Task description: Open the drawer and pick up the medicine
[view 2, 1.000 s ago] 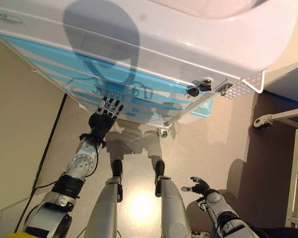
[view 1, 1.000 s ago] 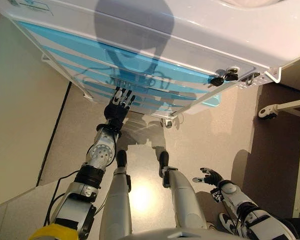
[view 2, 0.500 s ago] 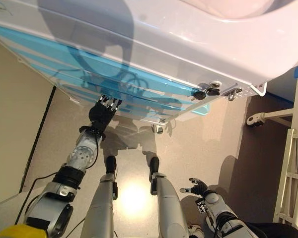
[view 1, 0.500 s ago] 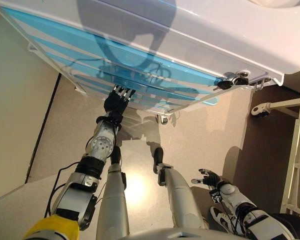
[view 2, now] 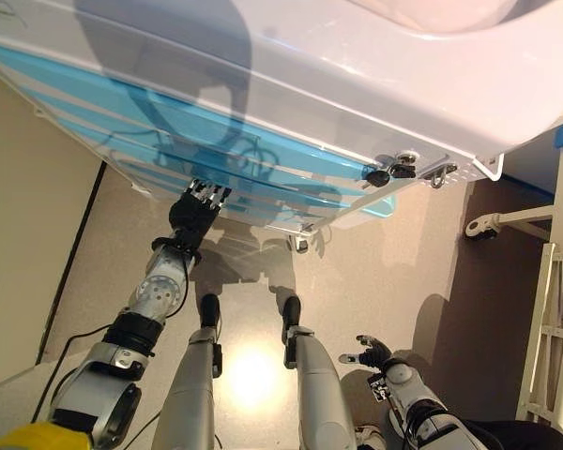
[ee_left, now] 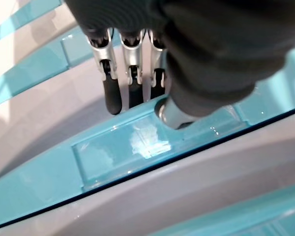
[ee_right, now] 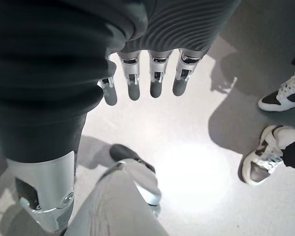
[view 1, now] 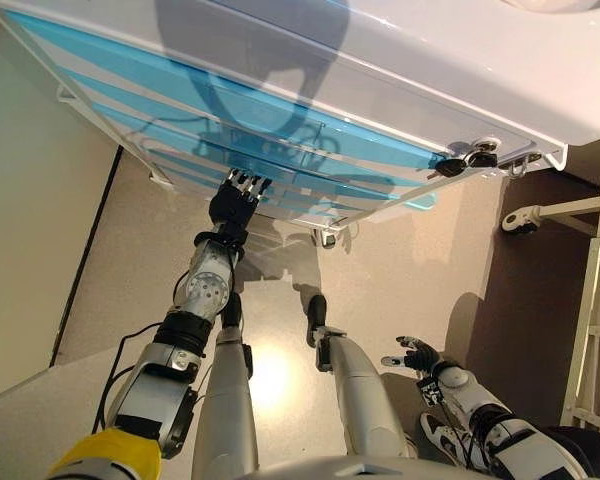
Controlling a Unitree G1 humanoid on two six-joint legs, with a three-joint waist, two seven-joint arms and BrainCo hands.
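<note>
Left hand [view 1: 234, 205] reaches to the cabinet [view 1: 400, 70], fingers [ee_left: 111, 93] fairly straight with dark tips at the turquoise handle [ee_left: 137, 147] of a lower drawer [view 1: 280, 185], gripping it; drawer not pulled out. Right hand [view 1: 417, 356] hangs low, well apart from the cabinet, fingers loosely spread, holding nothing. Medicine not visible; a person's shoes [ee_right: 275, 128] stand on the floor [view 1: 400, 270].

No readable text anywhere. Cabinet [view 1: 400, 60] top and the blue drawer [ee_left: 137, 147] fronts carry no legible labels, numbers or signs. Possibly a small sticker at the cabinet's far left corner in the right eye view, too small to read. Shoes [ee_right: 280, 96] on the floor: no print legible.
</note>
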